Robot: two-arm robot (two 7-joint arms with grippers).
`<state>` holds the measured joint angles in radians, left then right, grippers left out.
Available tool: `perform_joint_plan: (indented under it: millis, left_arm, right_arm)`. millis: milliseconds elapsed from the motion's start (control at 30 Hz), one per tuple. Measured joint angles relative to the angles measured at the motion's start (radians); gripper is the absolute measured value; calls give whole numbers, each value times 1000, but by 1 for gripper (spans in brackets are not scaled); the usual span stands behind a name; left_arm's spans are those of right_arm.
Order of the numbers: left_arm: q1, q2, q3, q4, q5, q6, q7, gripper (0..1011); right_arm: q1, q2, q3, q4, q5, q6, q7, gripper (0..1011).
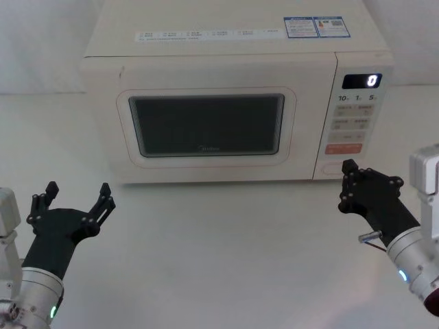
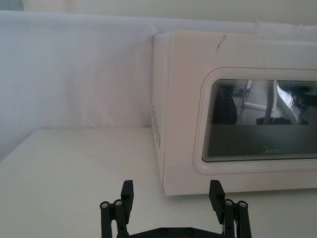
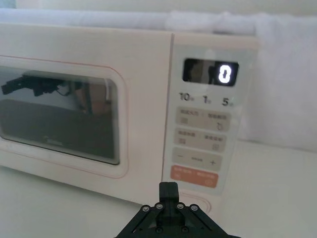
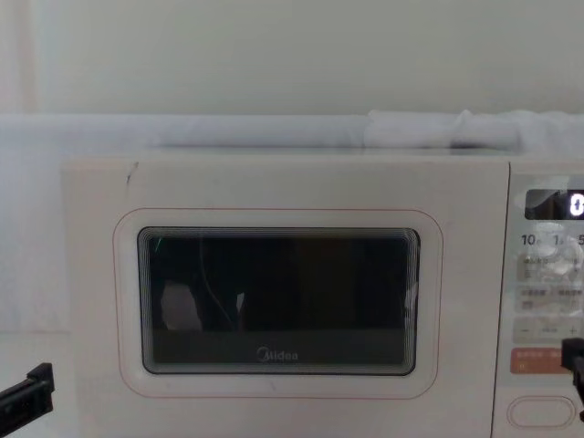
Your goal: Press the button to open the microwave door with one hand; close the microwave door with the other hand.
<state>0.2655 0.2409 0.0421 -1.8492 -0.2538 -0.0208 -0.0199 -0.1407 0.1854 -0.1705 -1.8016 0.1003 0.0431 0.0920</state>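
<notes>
microwave door (image 1: 206,123) shut, cream w/ dark window | right claw (image 1: 350,184) clenched, just before button (image 4: 542,411) | left claw (image 1: 77,197) released

"Midea" printed below the window of the microwave door (image 4: 274,182); glowing "0" on the digital display (image 3: 210,73); "10", "1", "5" beneath.

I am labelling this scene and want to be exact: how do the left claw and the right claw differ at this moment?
The left claw is open, fingers spread; the right claw is shut to a point. The left claw hovers over the table in front of the microwave door, apart from it; the right claw sits close before the button at the keypad's bottom. Both are black, on silver wrists.
</notes>
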Motion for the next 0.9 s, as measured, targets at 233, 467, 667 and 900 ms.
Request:
perform_joint_plan:
  millis: [233,467,667,900]
  left_arm:
    - [0,0,0,0,0,0,0,1001]
    - [0,0,0,0,0,0,0,1001]
    - [0,0,0,0,0,0,0,1001]
    - [0,0,0,0,0,0,0,1001]
  right_arm:
    - [41,-18,31,34,41,55,33,0]
    - [78,-37,51,77,69,88,37,0]
    - [105,-52,56,124,90,103,38,0]
    - [128,-60,55,171,96,108,36,0]
